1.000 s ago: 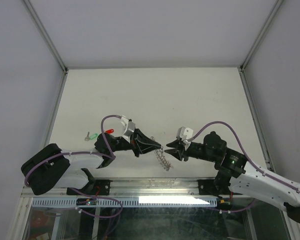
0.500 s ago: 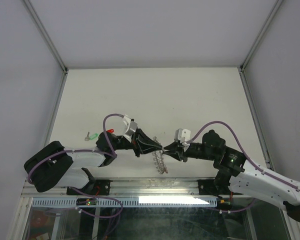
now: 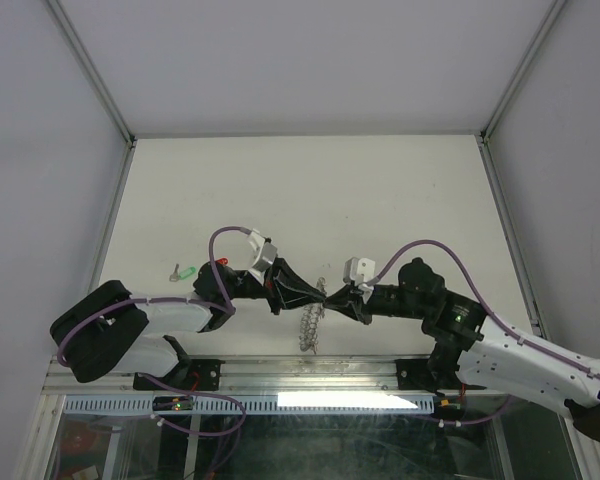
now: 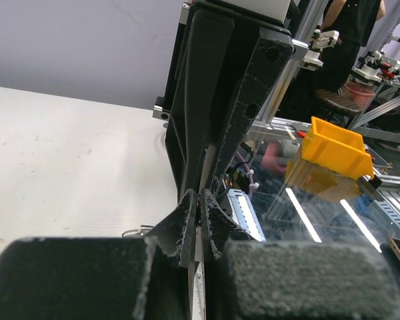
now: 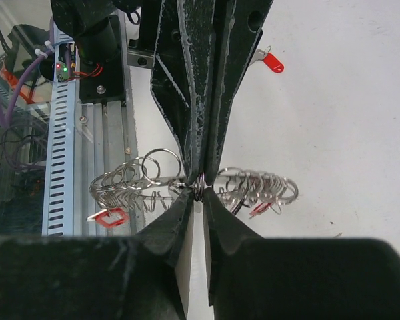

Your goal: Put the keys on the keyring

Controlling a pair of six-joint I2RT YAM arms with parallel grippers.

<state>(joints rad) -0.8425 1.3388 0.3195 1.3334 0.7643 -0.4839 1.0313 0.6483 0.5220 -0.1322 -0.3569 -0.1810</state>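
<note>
The keyring (image 3: 309,327) hangs between both grippers near the table's front edge, a chain of several small silver rings (image 5: 270,187) with red tags on it. My left gripper (image 3: 319,291) is shut on its top; a silvery edge (image 4: 200,267) shows between the left fingertips (image 4: 187,217). My right gripper (image 3: 333,295) meets it tip to tip. In the right wrist view the right gripper (image 5: 197,195) pinches a small ring just below the left gripper (image 5: 200,175). Two loose keys lie on the table to the left: a red key (image 3: 220,263) (image 5: 273,63) and a green key (image 3: 186,270).
A slotted aluminium rail (image 3: 310,372) (image 5: 60,133) runs along the near table edge just below the hanging ring. An orange bin (image 4: 333,150) sits beyond the table. Frame posts (image 3: 90,70) bound the white tabletop (image 3: 310,190).
My right gripper has moved left up to the left gripper's tips and narrowed its jaws onto the ring. The hanging chain has swung slightly left.
</note>
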